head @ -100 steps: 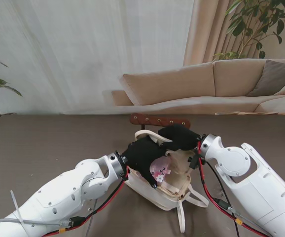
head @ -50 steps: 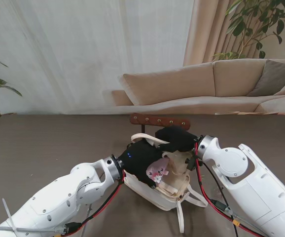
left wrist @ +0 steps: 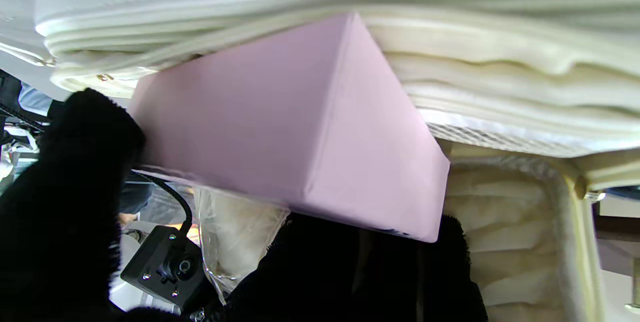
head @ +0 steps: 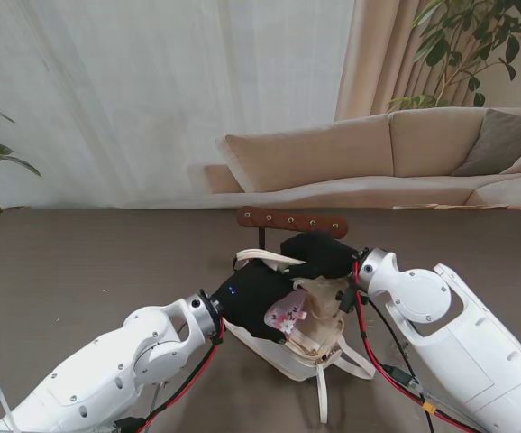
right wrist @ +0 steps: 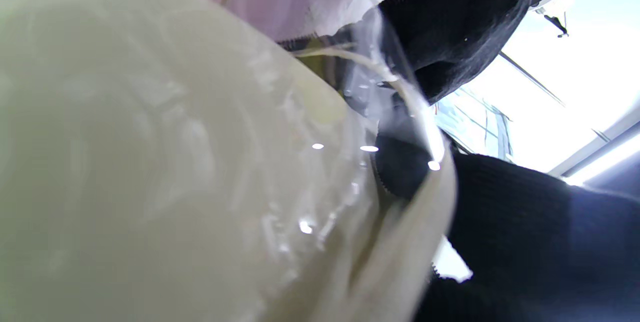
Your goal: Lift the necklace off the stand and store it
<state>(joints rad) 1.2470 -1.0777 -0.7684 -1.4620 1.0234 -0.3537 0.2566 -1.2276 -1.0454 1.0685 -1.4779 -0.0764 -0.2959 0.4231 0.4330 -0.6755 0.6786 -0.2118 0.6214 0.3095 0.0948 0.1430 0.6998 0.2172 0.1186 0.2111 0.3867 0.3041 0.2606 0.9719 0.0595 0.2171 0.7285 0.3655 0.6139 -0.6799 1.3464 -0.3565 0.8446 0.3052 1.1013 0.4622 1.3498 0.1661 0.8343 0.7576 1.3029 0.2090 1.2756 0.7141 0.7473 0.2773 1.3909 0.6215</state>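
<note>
The left hand (head: 253, 299) is seen with its fingers (left wrist: 65, 202) opening around a pink box (left wrist: 295, 127), at the mouth of a cream pouch (head: 310, 347) near the worktop's (head: 89, 262) middle. The box is judged light, stiff and smooth, best held across opposite faces. The necklace cannot be made out. The pouch is soft; its loose straps could snag. The right hand (head: 316, 253) grips the pouch rim. A wooden stand (head: 291, 220) lies just beyond.
</note>
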